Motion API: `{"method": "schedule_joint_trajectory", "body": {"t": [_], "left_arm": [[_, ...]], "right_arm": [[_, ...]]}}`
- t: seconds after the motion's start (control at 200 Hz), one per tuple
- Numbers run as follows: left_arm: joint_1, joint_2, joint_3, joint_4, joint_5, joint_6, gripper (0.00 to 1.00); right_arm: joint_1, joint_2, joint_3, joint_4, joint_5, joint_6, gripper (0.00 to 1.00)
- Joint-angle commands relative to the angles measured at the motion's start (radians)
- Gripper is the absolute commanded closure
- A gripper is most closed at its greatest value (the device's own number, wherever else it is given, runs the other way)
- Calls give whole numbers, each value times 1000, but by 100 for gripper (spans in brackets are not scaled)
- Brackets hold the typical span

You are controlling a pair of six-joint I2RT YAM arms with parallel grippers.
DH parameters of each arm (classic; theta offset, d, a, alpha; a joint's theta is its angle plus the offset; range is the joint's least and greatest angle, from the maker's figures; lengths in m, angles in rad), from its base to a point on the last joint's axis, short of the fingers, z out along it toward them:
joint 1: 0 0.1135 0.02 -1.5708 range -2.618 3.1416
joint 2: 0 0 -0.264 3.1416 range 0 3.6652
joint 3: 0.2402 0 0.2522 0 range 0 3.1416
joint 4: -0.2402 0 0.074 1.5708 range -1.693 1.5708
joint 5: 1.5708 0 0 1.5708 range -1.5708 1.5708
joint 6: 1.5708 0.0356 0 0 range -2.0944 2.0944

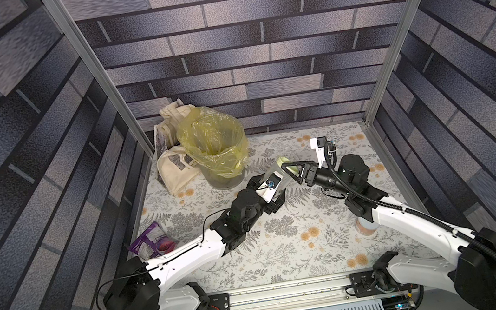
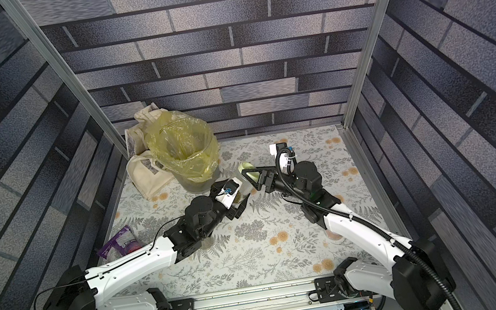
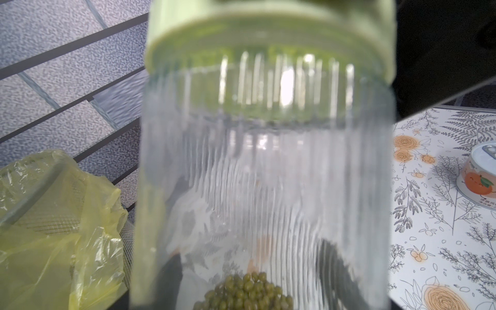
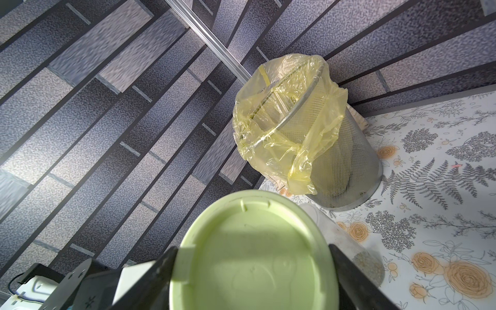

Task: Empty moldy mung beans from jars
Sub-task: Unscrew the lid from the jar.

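A wide clear ribbed jar (image 1: pixel 279 180) (image 2: pixel 242 187) with a pale green lid (image 4: pixel 249 257) (image 3: pixel 268 35) is held tilted above the table, beside the bin. My left gripper (image 1: pixel 274 192) (image 3: pixel 252 276) is shut on the jar's body; its dark fingers (image 3: pixel 171 281) show through the clear wall. My right gripper (image 1: pixel 291 169) (image 4: pixel 252 271) is shut on the lid, one black finger (image 4: pixel 158 271) pressed against each side of its rim. A small heap of green mung beans (image 3: pixel 247 292) lies in the jar's low end. Another clear jar stands on the table, partly hidden behind the lid in my right wrist view.
A grey mesh bin (image 1: pixel 227 182) (image 4: pixel 349 166) lined with a yellow bag (image 3: pixel 53 214) stands at the back left, a cream tote bag (image 1: pixel 172 170) behind it. A purple pouch (image 1: pixel 153 241) lies at the left edge. An orange-printed can (image 3: pixel 477 185) (image 1: pixel 365 226) stands under my right arm.
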Motion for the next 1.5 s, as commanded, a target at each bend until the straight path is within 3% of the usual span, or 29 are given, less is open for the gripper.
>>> {"method": "schedule_joint_trajectory", "body": {"t": [0.0, 0.275, 0.611, 0.816, 1.167, 1.347, 1.498], "left_arm": [[7, -26, 64, 44, 35, -19, 47], [121, -86, 103, -85, 269, -232, 47], [272, -125, 97, -125, 621, -363, 46], [299, -111, 116, -141, 751, -350, 46], [332, -105, 143, -225, 865, -285, 46], [336, -98, 153, -265, 908, -248, 46], [339, -96, 155, -275, 972, -229, 46]], "right_arm": [[6, 12, 12, 75, -20, 31, 33], [4, 22, 13, 123, -67, 16, 36], [-2, 28, 6, 234, -136, 7, 36], [-6, 43, 19, 289, -229, 4, 36], [-37, 52, 28, 290, -289, -13, 36], [-61, 58, 58, 224, -327, -46, 36], [-64, 52, 126, 49, -393, -167, 36]]}}
